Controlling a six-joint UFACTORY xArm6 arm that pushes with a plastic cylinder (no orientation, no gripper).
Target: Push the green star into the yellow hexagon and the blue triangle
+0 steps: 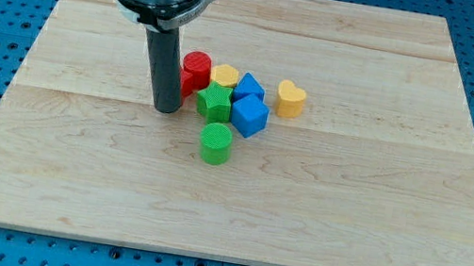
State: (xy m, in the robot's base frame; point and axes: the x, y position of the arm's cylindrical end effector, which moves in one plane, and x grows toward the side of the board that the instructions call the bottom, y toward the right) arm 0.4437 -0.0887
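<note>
The green star (214, 103) sits near the middle of the wooden board (380, 194). It touches the yellow hexagon (224, 76) just above it. The blue triangle (249, 86) lies up and to the right of the star, next to the hexagon. My tip (165, 108) rests on the board just to the left of the green star, with a small gap between them. The rod stands upright under the arm's head at the view's top.
A red cylinder (195, 71) stands left of the hexagon, close to the rod. A blue cube (249, 115) touches the star's right side. A green cylinder (215, 143) lies below the star. A yellow heart (291, 99) lies to the right.
</note>
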